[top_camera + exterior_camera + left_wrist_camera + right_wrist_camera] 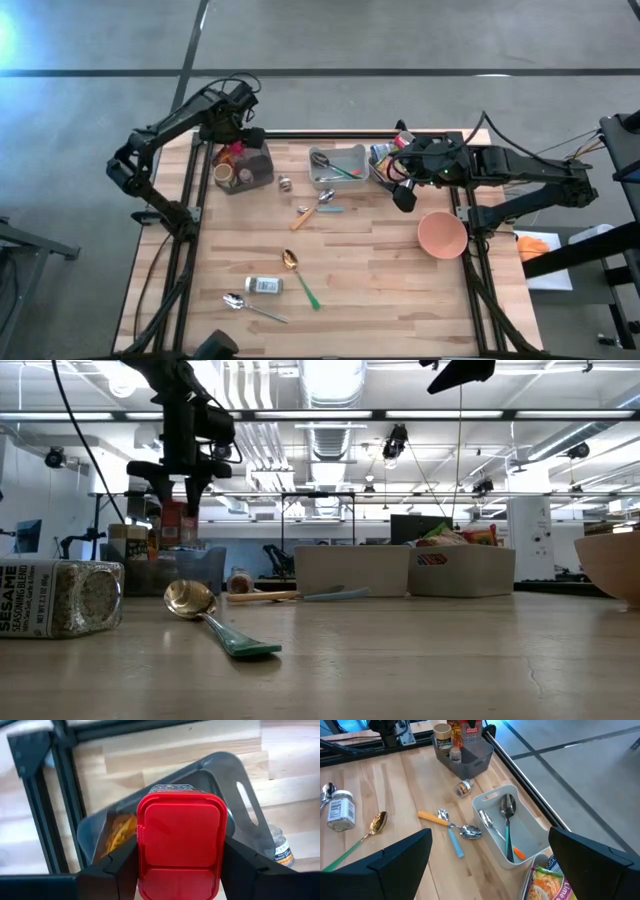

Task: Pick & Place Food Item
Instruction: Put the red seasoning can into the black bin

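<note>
I've got the left gripper (pixel 177 870) clamped on the red-lidded jar (pixel 180 840), hanging over the grey bin (pixel 262 172) at the table's far-left corner. Placing's prob. left; can't tell if it's seated. Right gripper (pixel 490 857) waits w/ fingers apart.

I see a gold spoon (pixel 291 260) with a green handle beside a seasoning jar (pixel 264 285), a silver spoon (pixel 236 302) nearby, and a pink bowl (pixel 441 235) at the table's (pixel 370 280) right edge.
</note>
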Controlling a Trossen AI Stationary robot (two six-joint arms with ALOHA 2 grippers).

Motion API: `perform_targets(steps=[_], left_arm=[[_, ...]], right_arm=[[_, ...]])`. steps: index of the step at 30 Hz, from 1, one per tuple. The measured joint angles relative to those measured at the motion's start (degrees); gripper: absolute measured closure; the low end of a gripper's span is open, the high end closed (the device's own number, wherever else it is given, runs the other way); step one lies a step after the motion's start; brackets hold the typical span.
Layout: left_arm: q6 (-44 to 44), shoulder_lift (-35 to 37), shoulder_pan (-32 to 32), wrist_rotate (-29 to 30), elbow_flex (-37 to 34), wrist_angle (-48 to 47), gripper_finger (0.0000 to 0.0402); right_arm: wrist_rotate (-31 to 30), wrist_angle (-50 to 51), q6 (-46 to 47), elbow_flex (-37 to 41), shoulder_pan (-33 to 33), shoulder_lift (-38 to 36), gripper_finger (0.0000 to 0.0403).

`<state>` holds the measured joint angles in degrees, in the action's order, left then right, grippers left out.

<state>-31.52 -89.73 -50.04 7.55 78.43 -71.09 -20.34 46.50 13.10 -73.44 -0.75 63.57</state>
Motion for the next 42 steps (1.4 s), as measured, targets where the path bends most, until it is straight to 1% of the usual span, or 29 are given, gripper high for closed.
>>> perform_targets(steps=[5, 11, 17, 22, 27, 42], left_arm=[[-7.20, 0.00, 0.01, 0.00, -0.02, -0.10, 0.0194], [-12.23, -0.02, -0.73, 0.71, -0.14, 0.00, 0.0194], [-16.35, 0.08, -0.79, 0.98, -3.67, 3.07, 0.0194], [-17.23, -0.31, -0.83, -0.65, -8.07, 3.84, 0.0194], [-17.30, -0.15, -0.79, -2.61, -10.29, 5.82, 0.0194], [-17.60, -0.11, -2.99, -2.41, -10.68, 7.70, 0.0194]], right_arm=[[0.00, -0.16, 0.29, 0.76, 0.00, 0.00, 0.0004], [1.28, -0.56, 1.64, 2.04, 0.01, 0.00, 0.0004], [1.33, -1.15, 2.36, 2.55, 0.01, 0.02, 0.0004], [1.32, -3.91, 1.64, 2.55, 0.04, 0.02, 0.0004], [1.33, -4.80, 0.46, 2.55, 0.04, -0.07, 0.0004], [1.73, -4.84, -0.23, 2.55, 0.01, -0.07, 0.0004]])
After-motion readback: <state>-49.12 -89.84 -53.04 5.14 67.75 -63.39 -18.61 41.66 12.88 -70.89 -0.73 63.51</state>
